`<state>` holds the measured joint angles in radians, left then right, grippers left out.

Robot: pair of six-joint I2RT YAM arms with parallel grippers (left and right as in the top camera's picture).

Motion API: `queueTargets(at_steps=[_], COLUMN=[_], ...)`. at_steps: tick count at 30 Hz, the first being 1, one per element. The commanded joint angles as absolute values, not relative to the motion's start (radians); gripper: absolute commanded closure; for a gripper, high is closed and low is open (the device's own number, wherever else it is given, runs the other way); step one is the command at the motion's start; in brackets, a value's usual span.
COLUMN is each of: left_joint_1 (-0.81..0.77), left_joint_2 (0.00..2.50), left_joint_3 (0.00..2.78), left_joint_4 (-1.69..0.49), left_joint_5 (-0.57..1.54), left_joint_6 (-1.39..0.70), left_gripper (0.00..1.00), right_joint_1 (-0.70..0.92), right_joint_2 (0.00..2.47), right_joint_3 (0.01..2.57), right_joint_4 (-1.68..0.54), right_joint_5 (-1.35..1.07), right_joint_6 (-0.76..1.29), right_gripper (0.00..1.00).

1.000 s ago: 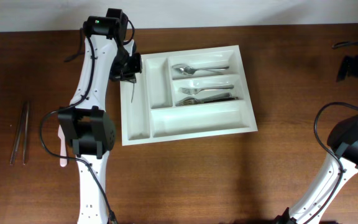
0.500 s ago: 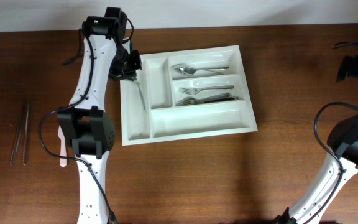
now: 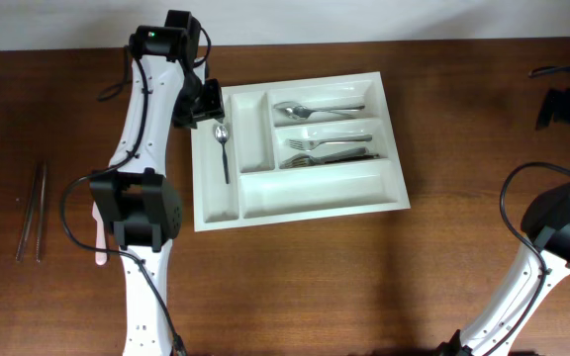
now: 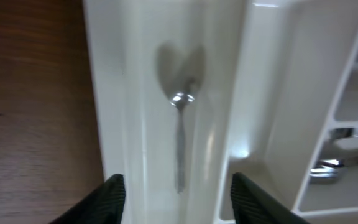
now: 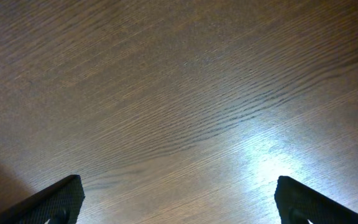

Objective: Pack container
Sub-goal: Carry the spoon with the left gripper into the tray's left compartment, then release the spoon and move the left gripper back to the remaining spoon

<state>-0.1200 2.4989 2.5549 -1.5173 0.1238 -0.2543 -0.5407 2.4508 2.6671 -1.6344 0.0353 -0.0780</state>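
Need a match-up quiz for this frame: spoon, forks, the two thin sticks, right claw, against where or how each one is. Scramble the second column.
Column 1
1. spoon
2. forks
3. thin sticks
4. right claw

Column 2
A. on the table, far out beyond the left arm
B. lying in the outer narrow compartment of the container
C. in the middle crosswise compartment
D. open over bare wood, holding nothing

Pairs: 1-B, 2-C, 3-A, 4-D
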Motion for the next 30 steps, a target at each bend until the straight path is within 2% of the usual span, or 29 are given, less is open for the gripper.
queueTargets(at_steps=[1, 3, 6, 15, 22, 30], left_joint_1=[-0.086, -0.067, -0.021, 0.128, 0.126, 0.125], left_joint_2=[2.505, 2.505, 2.505, 2.505, 2.506, 2.569], left_joint_3=[2.574, 2.574, 2.574, 2.574, 2.572, 2.569], left_joint_4=[-1.507, -1.504, -1.504, -1.493, -1.439, -1.407], left_joint_5=[0.070, 0.070, 0.070, 0.054, -0.068, -0.079], left_joint_6=[-0.230, -0.230, -0.230, -0.183, -0.117, -0.118], left_gripper=[0.34, 0.27, 0.23, 0.23, 0.18, 0.17], right_joint_1=[-0.537, -0.537, -0.537, -0.536, -0.536, -0.536], right_joint_2=[2.447, 2.447, 2.447, 2.447, 2.447, 2.447], right_joint_3=[2.664, 2.664, 2.664, 2.664, 2.664, 2.664], right_joint_4=[-1.634, -1.634, -1.634, -1.634, -1.634, -1.634], right_joint_5=[0.030, 0.030, 0.030, 0.030, 0.030, 0.030], right_joint_6=[-0.070, -0.070, -0.070, -0.070, -0.070, -0.070], right_gripper=[0.01, 0.01, 0.01, 0.01, 0.01, 0.01])
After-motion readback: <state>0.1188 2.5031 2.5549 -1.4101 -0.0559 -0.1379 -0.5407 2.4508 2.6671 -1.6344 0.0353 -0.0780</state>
